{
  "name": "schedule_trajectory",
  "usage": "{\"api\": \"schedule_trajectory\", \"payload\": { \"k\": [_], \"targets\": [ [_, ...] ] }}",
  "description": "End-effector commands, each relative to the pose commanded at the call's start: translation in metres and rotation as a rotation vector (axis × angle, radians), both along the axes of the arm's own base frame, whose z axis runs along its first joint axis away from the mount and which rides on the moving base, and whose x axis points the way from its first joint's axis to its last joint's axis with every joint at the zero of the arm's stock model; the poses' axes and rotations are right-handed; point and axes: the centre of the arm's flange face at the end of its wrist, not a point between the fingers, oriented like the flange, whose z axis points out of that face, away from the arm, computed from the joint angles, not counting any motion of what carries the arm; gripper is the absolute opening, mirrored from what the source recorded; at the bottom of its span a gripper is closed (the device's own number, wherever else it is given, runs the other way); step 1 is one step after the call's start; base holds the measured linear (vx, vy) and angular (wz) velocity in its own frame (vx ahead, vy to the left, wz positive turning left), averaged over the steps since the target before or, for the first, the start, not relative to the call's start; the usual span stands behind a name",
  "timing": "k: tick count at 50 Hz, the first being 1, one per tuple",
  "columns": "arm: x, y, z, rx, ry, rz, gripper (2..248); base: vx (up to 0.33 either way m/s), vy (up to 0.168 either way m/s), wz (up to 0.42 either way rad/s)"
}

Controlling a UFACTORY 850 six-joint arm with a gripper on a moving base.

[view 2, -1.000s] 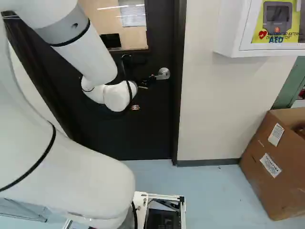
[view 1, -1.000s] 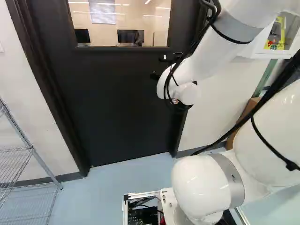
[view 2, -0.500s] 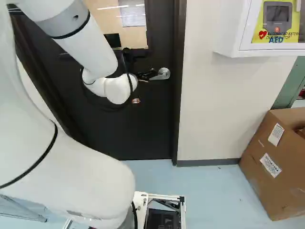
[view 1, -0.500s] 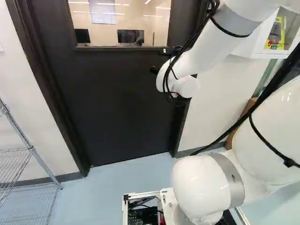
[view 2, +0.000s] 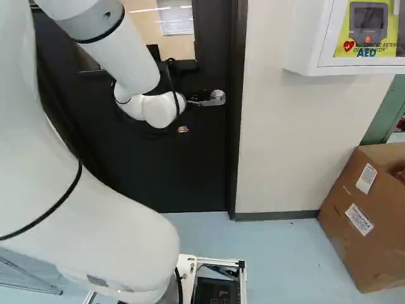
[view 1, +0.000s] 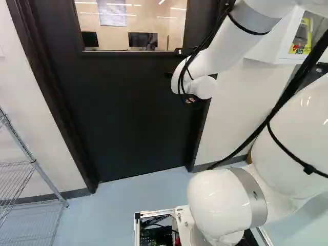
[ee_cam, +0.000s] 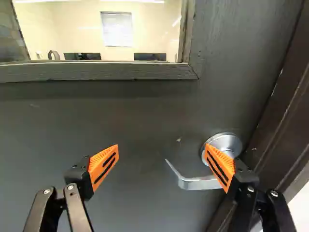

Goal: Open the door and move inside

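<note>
Two orange-padded fingers (ee_cam: 104,166) stand spread wide on our tool (view 2: 192,97), which is mostly hidden behind the arm's wrist in the right base view. We see the silver door handle (ee_cam: 198,182) near the edge of the dark door (view 1: 118,113), its lever tip pointing into the gap between the fingers. One finger overlaps the handle's round base in our wrist view, though we can't tell whether they touch. The door sits closed in its frame (view 2: 237,139), and through its window (view 1: 148,23) we see a blind (ee_cam: 117,29) and monitors (view 1: 142,40). A white cabinet (view 2: 302,47) hangs on the wall to the right of the door, a cardboard box (view 2: 342,196) stands below it, and wire shelving (view 1: 18,163) is at the left of our left base view.
</note>
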Motion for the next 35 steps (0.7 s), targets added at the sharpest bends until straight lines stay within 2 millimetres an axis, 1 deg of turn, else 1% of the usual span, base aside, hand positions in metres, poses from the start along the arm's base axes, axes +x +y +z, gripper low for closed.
{"api": "schedule_trajectory", "payload": {
  "k": [18, 35],
  "targets": [
    [0.006, -0.004, -0.017, 0.001, 0.041, -0.008, 247, 0.000, 0.000, 0.000],
    [0.008, -0.017, -0.035, 0.003, 0.081, -0.038, 247, 0.000, 0.000, 0.000]
  ]
}}
